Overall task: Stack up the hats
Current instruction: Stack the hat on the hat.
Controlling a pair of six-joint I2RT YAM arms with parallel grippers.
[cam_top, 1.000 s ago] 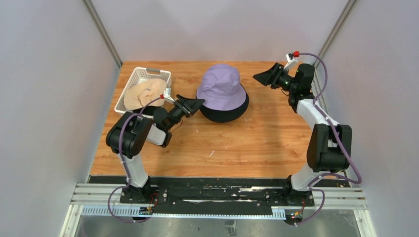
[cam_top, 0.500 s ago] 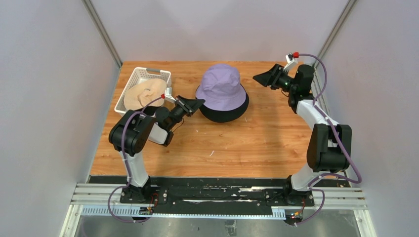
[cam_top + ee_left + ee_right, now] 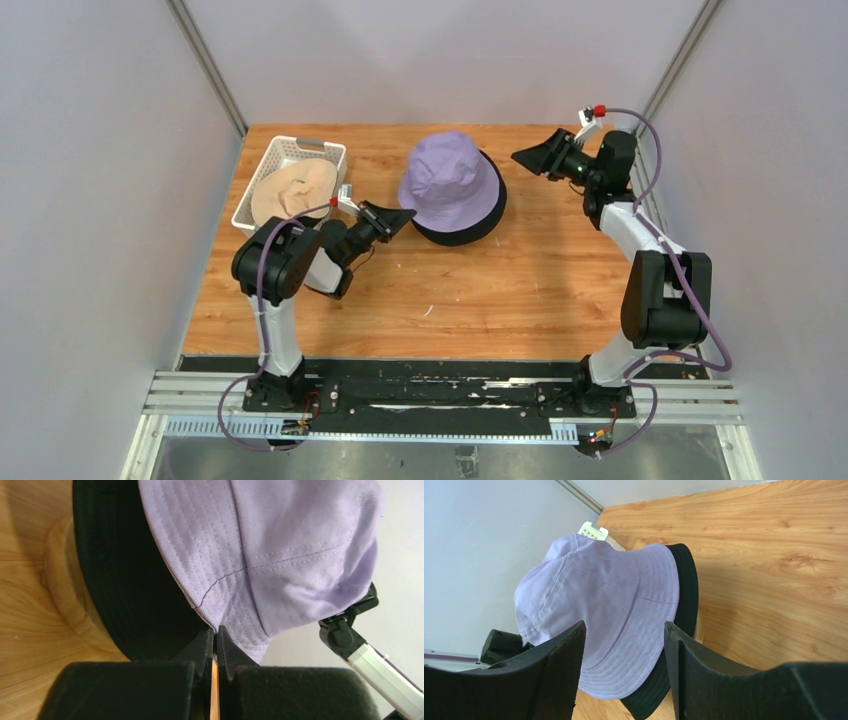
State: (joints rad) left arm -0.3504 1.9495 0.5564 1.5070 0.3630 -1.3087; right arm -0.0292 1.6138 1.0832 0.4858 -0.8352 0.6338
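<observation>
One lavender hat (image 3: 450,180) atop black hat (image 3: 470,233)

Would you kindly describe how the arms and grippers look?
The left arm and right arm share black joint housings, white links and purple cables. The left gripper and right gripper have black wedge-shaped fingers, with a red-tipped white part at each wrist.

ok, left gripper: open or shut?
Shut. In the left wrist view the left gripper has its fingertips pressed together, with the brim edge of the lavender hat apparently pinched between them.
</observation>
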